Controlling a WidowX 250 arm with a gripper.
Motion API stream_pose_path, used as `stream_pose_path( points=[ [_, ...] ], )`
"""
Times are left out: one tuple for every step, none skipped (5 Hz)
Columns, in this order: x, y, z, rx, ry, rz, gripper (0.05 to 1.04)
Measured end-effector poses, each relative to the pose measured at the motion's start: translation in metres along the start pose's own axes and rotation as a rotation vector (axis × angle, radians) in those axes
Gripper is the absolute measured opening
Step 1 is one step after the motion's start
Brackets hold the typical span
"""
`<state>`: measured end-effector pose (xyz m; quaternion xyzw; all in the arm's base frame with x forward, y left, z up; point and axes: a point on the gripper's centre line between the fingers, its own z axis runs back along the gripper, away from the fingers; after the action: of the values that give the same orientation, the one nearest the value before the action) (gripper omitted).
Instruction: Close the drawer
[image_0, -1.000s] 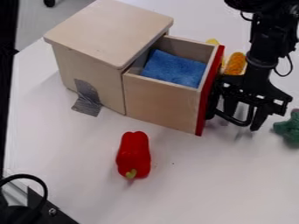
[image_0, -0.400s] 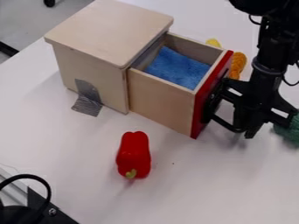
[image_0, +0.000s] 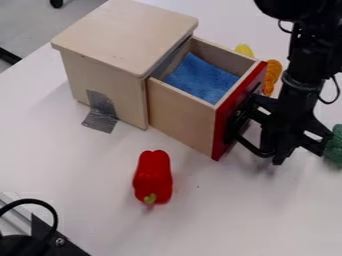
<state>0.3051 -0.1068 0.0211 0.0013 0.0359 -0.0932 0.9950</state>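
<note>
The gripper (image_0: 275, 150) hangs low over the table just right of the drawer, up against the black handle (image_0: 250, 142) on its red front (image_0: 232, 116). The drawer (image_0: 179, 113) stands well out of the wooden cabinet (image_0: 105, 75) and sits slightly skewed to it. A blue cloth (image_0: 203, 79) lies inside the drawer. Where the gripper and the handle overlap, both are black and hard to separate.
A red pepper (image_0: 153, 175) lies on the table in front of the drawer. Yellow (image_0: 244, 50) and orange (image_0: 270, 76) items are behind the red front. A green object (image_0: 334, 145) is at the right edge. Grey tape (image_0: 100, 111) runs from cabinet to table.
The drawer has turned askew, its front's near end shifting left and toward the camera, its far end right. The gripper has moved lower in the view, alongside the front.
</note>
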Motion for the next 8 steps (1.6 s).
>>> stream_pose_path(
  points=[
    [-0.004, 0.011, -0.001, -0.002, 0.006, 0.029, 0.126],
    [-0.008, 0.020, 0.002, -0.011, -0.004, 0.078, 0.121],
    [0.001, 0.061, 0.008, -0.041, -0.069, 0.280, 0.121],
    [0.005, 0.076, 0.006, -0.056, -0.109, 0.352, 0.120],
    [0.006, 0.070, 0.007, -0.056, -0.115, 0.349, 0.120],
    [0.006, 0.071, 0.005, -0.048, -0.118, 0.359, 0.120],
    [-0.001, 0.079, 0.009, -0.023, -0.119, 0.398, 0.120],
    [-0.006, 0.086, 0.009, 0.004, -0.115, 0.398, 0.120]
  ],
)
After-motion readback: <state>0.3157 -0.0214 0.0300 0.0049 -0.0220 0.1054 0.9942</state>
